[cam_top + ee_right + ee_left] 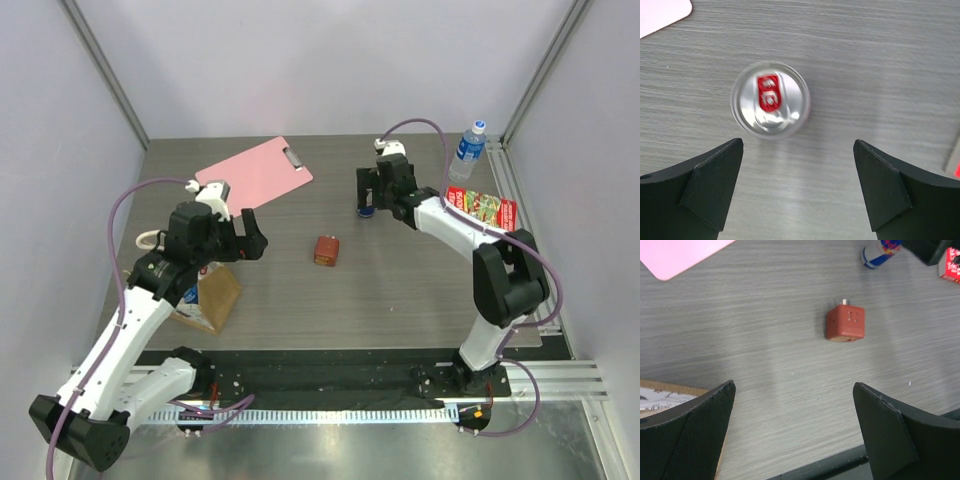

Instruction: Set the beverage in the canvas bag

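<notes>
The beverage, a silver-topped can with a red tab (770, 99), stands upright on the wood table; it also shows in the top view (365, 209) and the left wrist view (879, 252). My right gripper (378, 188) hovers above it, open and empty (798, 145), with the can just ahead of the fingertips and left of centre. The canvas bag (212, 296), tan-brown, sits at the near left, partly under my left arm; its edge shows in the left wrist view (662, 391). My left gripper (245, 236) is open and empty (794, 390) just beyond the bag.
A small reddish-brown box (326, 250) lies mid-table, also in the left wrist view (845, 323). A pink clipboard (255, 172) lies at the back left. A water bottle (470, 148) stands at the back right, with a red snack packet (482, 207) beside it.
</notes>
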